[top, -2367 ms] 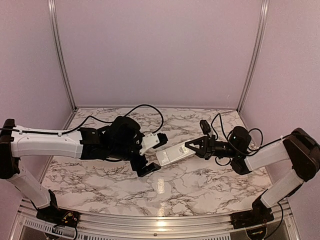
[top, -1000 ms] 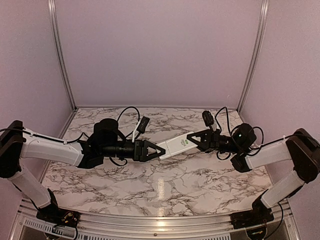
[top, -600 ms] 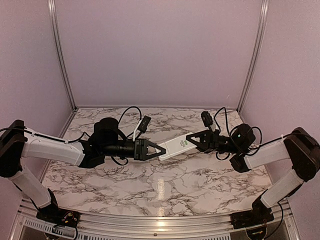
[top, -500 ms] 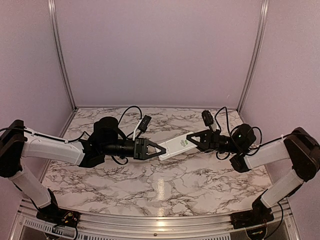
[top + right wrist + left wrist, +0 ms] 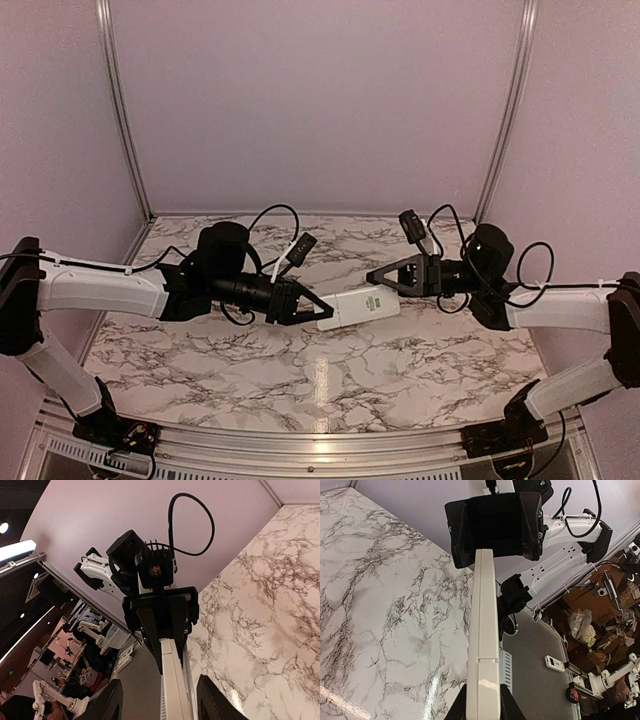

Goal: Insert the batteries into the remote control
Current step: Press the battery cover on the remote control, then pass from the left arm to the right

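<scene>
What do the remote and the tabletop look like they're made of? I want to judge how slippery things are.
Remote control: apparently hard white plastic, smooth and slightly glossy; a moulded seam line crosses its edge. Table: marble-patterned and glossy, with a lamp reflection on it; whether it is real stone or printed laminate cannot be told.

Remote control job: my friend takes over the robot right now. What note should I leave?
Left gripper: fingers shut on one end of the remote control, holding it above the table.
Right gripper: fingers open, either side of the other end, not gripping.
No batteries in view.
Done: cannot tell whether any are loaded.
Left: find the batteries and load them.
</scene>
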Available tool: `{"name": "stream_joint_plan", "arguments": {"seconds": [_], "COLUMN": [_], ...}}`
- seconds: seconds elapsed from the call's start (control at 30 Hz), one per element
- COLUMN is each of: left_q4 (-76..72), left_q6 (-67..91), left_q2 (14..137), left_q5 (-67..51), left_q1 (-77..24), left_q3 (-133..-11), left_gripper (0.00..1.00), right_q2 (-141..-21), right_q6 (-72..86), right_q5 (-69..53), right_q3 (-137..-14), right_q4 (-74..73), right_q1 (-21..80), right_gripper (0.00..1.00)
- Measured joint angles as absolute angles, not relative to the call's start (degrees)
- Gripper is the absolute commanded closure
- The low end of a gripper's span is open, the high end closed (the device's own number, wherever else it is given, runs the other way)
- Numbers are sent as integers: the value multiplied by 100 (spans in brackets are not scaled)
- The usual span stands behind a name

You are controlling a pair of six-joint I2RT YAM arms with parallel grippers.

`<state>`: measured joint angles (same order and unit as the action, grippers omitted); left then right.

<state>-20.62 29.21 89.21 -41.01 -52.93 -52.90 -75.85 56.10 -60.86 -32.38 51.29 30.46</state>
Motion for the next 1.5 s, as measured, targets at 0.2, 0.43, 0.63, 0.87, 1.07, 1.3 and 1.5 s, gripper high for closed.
{"name": "stream_joint_plan", "arguments": {"seconds": [0.2, 0.43, 0.63, 0.87, 1.07, 1.3, 1.5], "left_q4": [-1234, -373, 377, 1603, 2292, 2486, 2536], "left_q6": [2346, 1822, 1306, 499, 73, -115, -165], "left_q2": [8908, 8912, 8925, 9107, 9107, 9120, 9179], "left_q5": [-4394, -4683, -4821, -4932, -5000, -5072, -5142], "left_q1": [-5293, -5293, -5293, -5290, -5290, -5299, -5321], "left_q3": [-5566, -5946, -6187, -6560, -6600, -6740, -6777], "left_gripper": [100, 100, 100, 100, 100, 100, 100], "right_q2": [-7369, -7430, -7461, -7478, -7655, -8066, -8088], "right_q6": [3962, 2908, 2399, 2206, 2084, 1846, 1708], "right_q5": [-6294, -6344, -6346, -6357, -6370, -6375, -6353], "right_q3": [-3940, -3992, -4093, -4123, -4235, -4523, -4525], "right_q4": [2838, 1332, 681, 399, 268, -54, -143], "right_q1": [3280, 3778, 4005, 4073, 4311, 4685, 4711], "right_gripper": [55, 63, 70, 58, 63, 71, 92]}}
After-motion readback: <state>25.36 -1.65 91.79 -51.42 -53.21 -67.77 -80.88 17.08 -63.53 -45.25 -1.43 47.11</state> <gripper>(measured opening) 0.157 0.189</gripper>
